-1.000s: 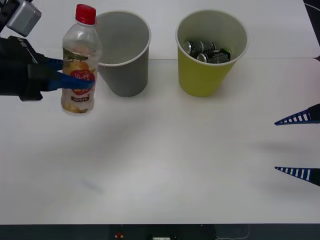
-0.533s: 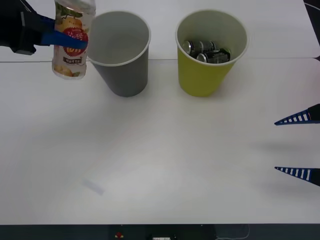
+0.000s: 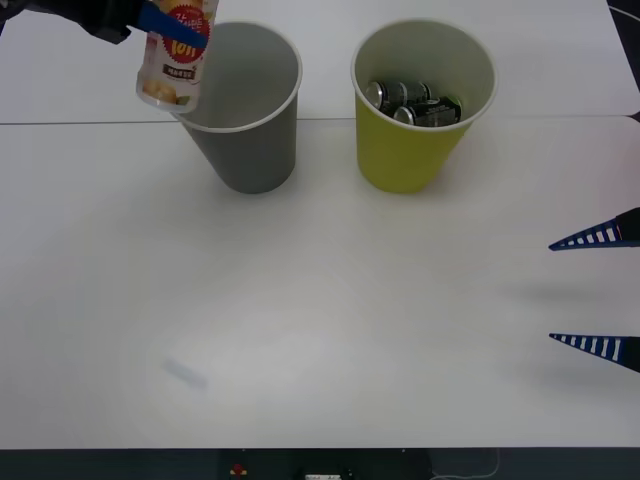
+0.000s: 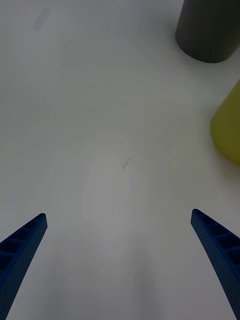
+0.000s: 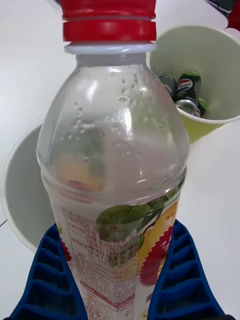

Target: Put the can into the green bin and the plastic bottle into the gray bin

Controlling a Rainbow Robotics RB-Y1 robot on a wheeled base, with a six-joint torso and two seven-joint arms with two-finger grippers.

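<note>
— Over at the far left, what is the left gripper (image 3: 165, 18) doing?
— Its blue fingers (image 5: 50, 280) clamp the plastic bottle (image 3: 178, 55) by the label, holding it in the air at the left rim of the gray bin (image 3: 245, 110).
— Anything inside that bin?
— Just its pale gray inside, as far as it shows.
— And the green bin (image 3: 420, 105)?
— It stands to the right of the gray one and holds dark cans (image 3: 412, 102).
— The right gripper (image 3: 598, 292)?
— Spread wide over the table (image 3: 330, 320) at the near right, holding nothing.
</note>
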